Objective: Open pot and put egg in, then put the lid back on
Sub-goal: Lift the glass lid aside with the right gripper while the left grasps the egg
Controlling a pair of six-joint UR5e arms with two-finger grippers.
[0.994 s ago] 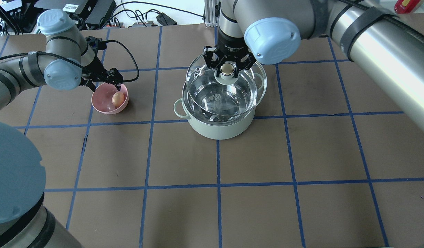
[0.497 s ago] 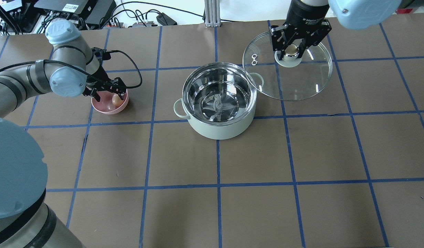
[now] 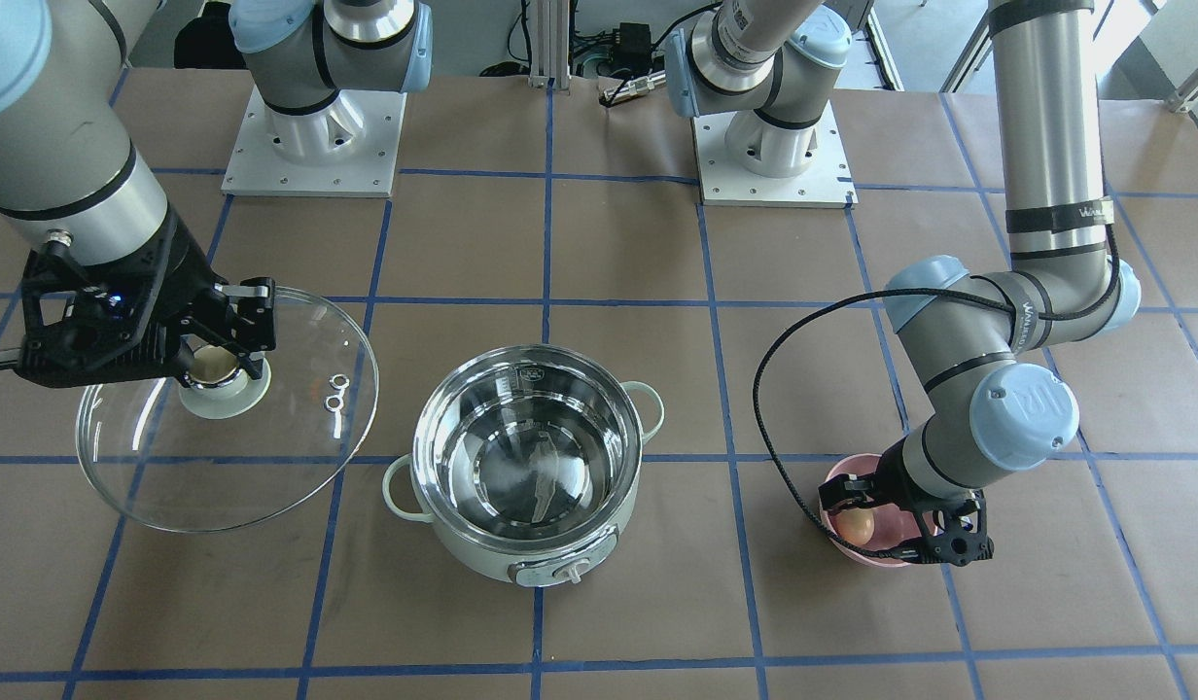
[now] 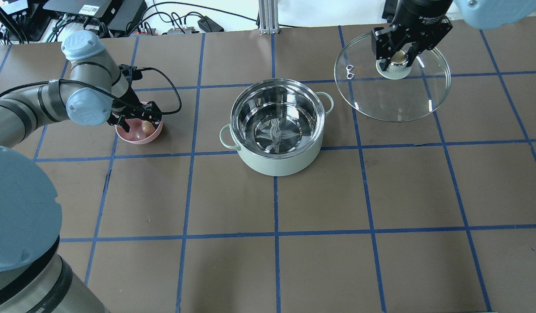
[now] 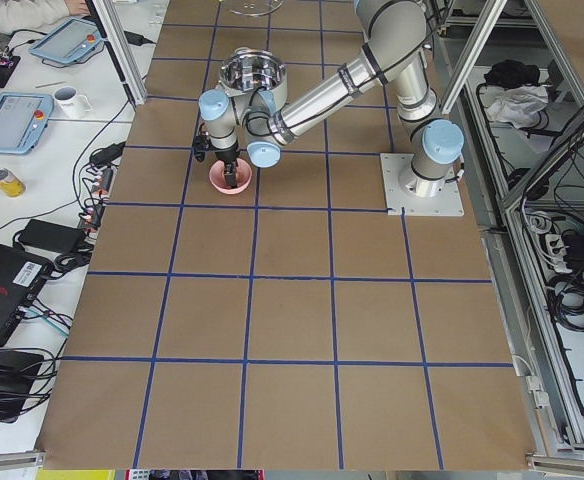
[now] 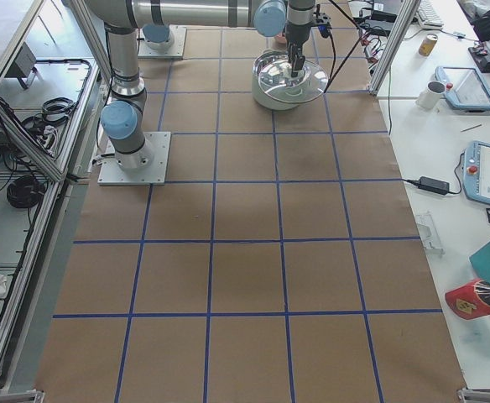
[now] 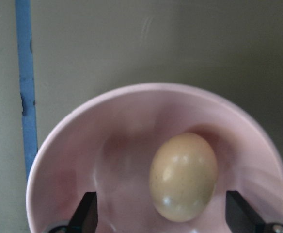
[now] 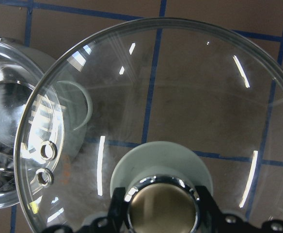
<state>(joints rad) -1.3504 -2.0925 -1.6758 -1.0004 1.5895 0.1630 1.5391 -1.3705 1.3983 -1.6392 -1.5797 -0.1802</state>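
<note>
Against the frame half a second earlier, the lid [image 4: 394, 95] has moved further to the robot's right; its rim then overlapped the pot's right handle and now lies just beside it, clear of the opening; a second ago it was over the pot [image 4: 279, 163]. The right gripper [image 4: 400, 58] is clenched on the lid's knob; the lid is held well clear of the table [image 4: 233, 261]. The pot stands uncovered at centre, its steel interior bare. The left gripper [image 4: 138, 118] has come lower into the pink bowl [image 4: 137, 138]; its fingers are spread on either side of the egg [image 4: 146, 127], which lies in the bowl, well apart from the pot; the wrist view shows gaps on both sides. A black cable [image 4: 170, 91] loops beside the left wrist; the gripper body hides part of the bowl from overhead.
</note>
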